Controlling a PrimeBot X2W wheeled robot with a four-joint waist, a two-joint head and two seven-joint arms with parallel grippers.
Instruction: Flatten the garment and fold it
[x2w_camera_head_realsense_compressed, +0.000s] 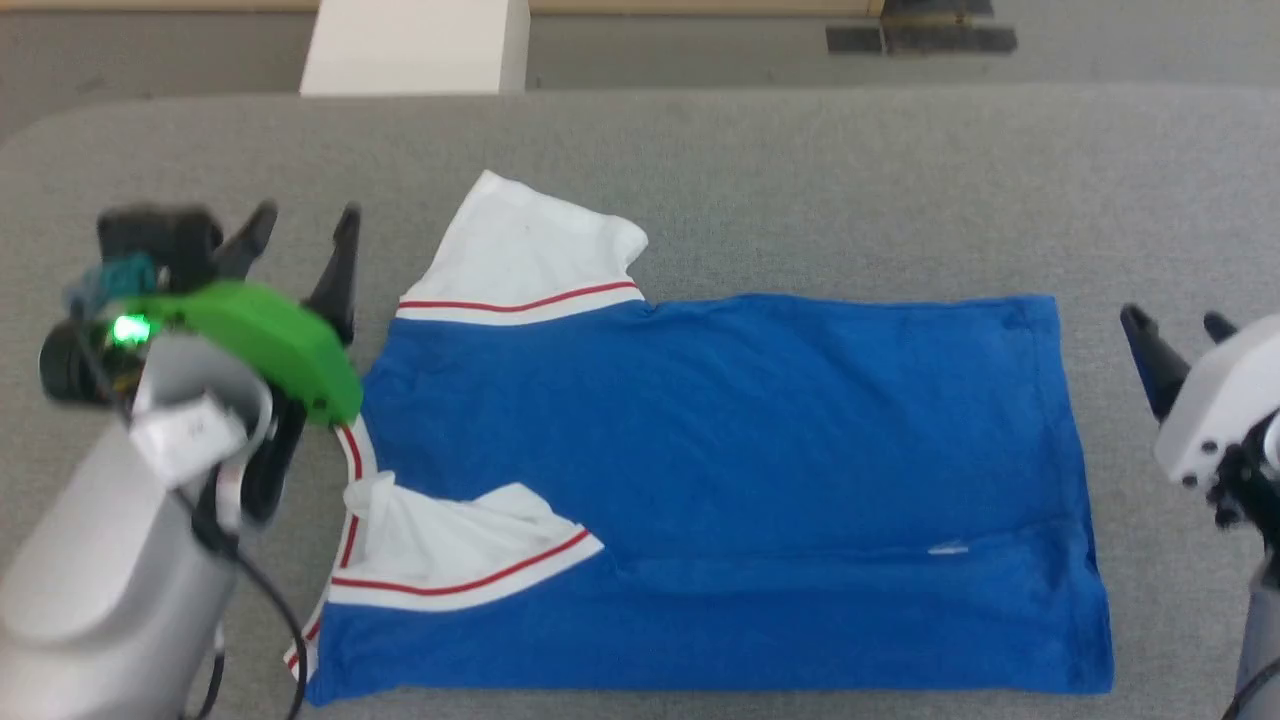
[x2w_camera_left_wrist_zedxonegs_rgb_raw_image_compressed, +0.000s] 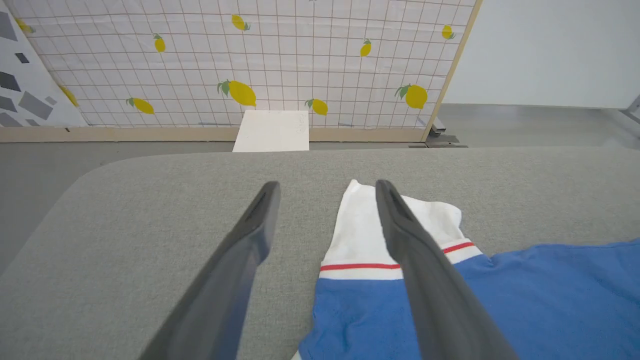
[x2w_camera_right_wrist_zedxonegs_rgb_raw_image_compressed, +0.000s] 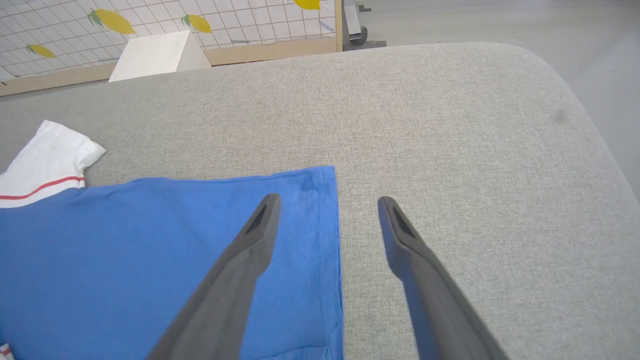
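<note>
1. You have one garment (x2w_camera_head_realsense_compressed: 720, 480) to account for; it lies spread on the grey padded table (x2w_camera_head_realsense_compressed: 850, 180), sleeves at your robot's left end and the straight hem at its right end.
2. Count two white sleeves, each with red-and-white stripe trim; the far sleeve (x2w_camera_head_realsense_compressed: 530, 250) sticks out flat beyond the blue body; the near sleeve (x2w_camera_head_realsense_compressed: 440, 550) lies crumpled on top of the blue cloth.
3. Your left gripper (x2w_camera_head_realsense_compressed: 308, 215) has its two fingers spread wide with nothing between them; it sits just beside the sleeve end of the shirt; in its wrist view one finger crosses in front of the far sleeve, but it does not touch it.
4. Your right gripper (x2w_camera_head_realsense_compressed: 1172, 320) is likewise spread wide and empty, apart from the hem; in its wrist view one finger is over blue cloth, the other over bare table, with the hem edge between them.
5. Beyond the table you see one white block (x2w_camera_head_realsense_compressed: 415, 45) and one lemon-print panel (x2w_camera_left_wrist_zedxonegs_rgb_raw_image_compressed: 250, 60).
</note>
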